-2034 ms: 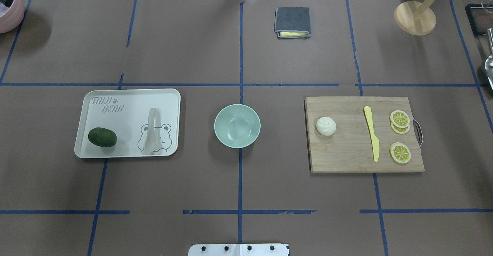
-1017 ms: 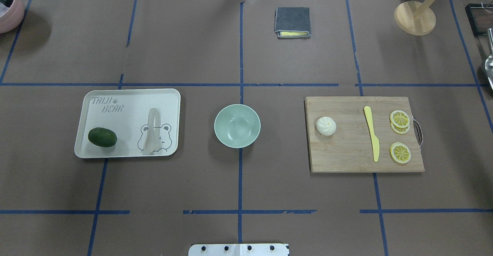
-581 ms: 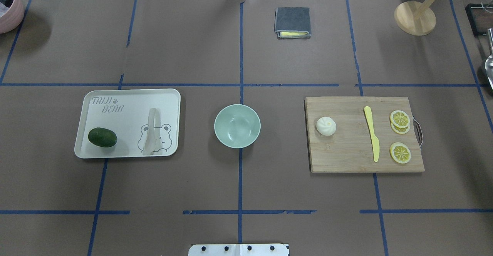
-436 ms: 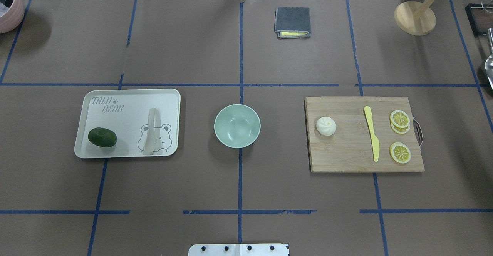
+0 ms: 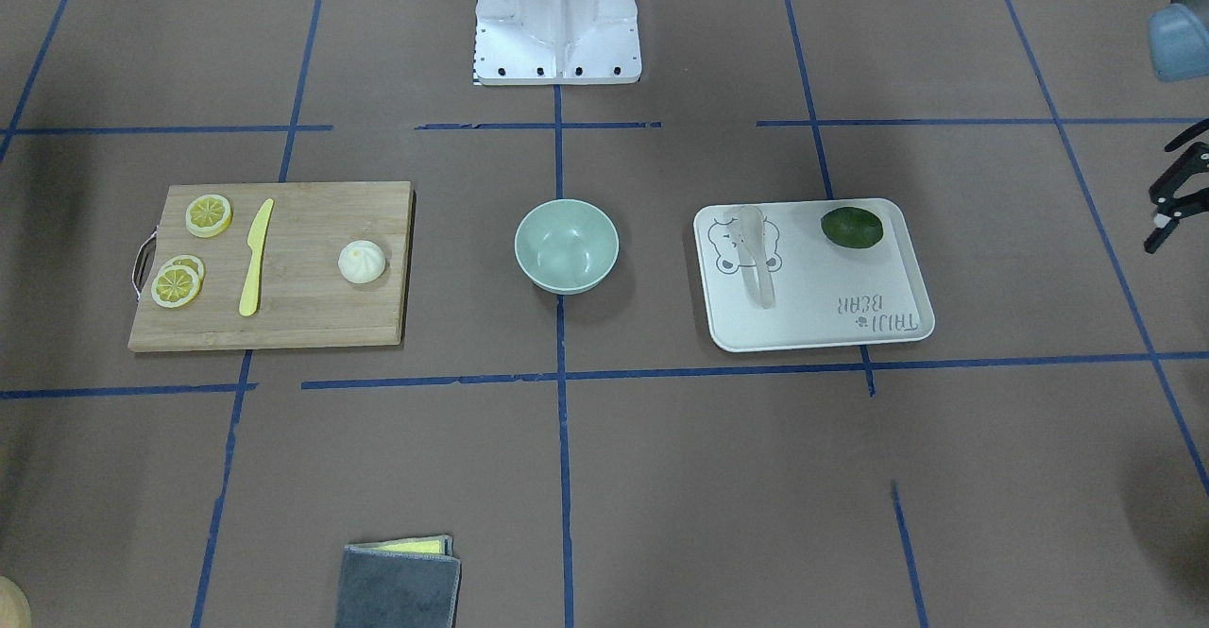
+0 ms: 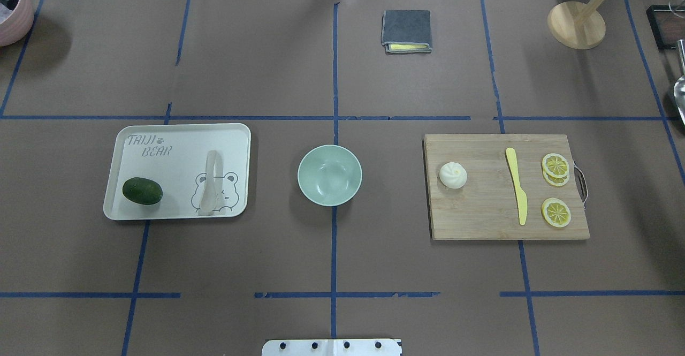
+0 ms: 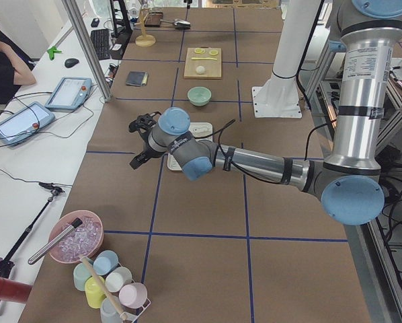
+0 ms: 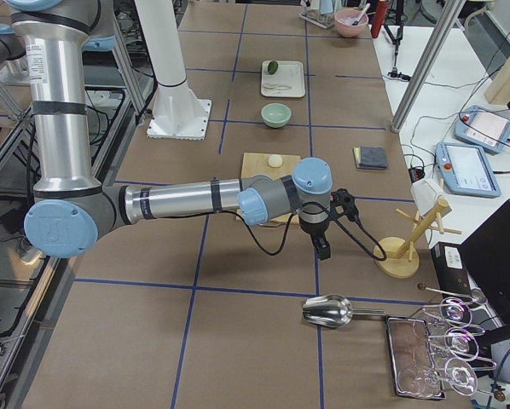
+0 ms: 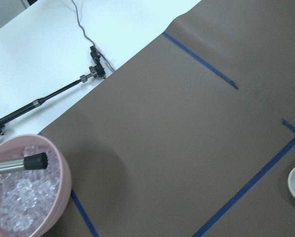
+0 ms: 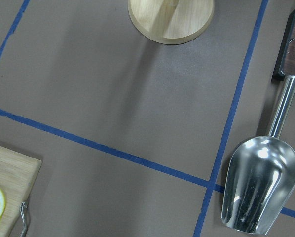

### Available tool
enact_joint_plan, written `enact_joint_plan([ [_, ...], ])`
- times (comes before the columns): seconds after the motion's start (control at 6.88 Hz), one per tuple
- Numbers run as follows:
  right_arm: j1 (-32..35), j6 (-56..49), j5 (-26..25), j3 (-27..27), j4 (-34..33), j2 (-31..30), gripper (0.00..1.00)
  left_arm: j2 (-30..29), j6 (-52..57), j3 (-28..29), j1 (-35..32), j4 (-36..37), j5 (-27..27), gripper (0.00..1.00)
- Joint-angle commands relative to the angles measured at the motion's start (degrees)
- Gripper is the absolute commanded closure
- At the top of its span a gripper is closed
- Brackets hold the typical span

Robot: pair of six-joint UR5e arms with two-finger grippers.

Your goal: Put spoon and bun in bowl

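Observation:
The off-white spoon lies on the white bear-print tray at the left, handle pointing away from me; it also shows in the front view. The white bun sits on the left part of the wooden cutting board. The mint-green bowl stands empty between them at the table's middle. My left gripper hovers over the table, beside the tray, fingers apart and empty. My right gripper hangs beyond the board's right side; it is open.
A green avocado lies on the tray. A yellow knife and lemon slices lie on the board. A grey cloth, a wooden stand, a metal scoop and a pink ice bowl sit around the edges.

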Motion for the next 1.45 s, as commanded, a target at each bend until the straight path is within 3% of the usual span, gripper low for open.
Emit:
enact_joint_plan([
  [0.0,0.0,-0.1,1.6,0.5,0.1,-0.3,0.0,-2.5,-9.3,-3.1,9.8,-0.3,5.0,0.0],
  [0.29,0.0,-0.1,2.7,0.3,0.1,-0.6,0.0,-4.3,-29.5,-4.5,21.5,0.6,6.8,0.0],
  [0.44,0.0,-0.1,2.7,-0.1,0.1,-0.6,0.0,-4.5,-31.1,-4.8,25.4,4.2,14.4,0.0],
  [0.73,0.1,-0.1,2.8,0.0,0.1,-1.1,0.0,-11.6,-41.9,-4.8,34.0,20.6,26.8,0.0],
  [1.31,0.1,-0.1,2.9,0.0,0.1,-1.6,0.0,-15.5,-57.2,-0.6,43.4,21.4,33.0,0.27],
])
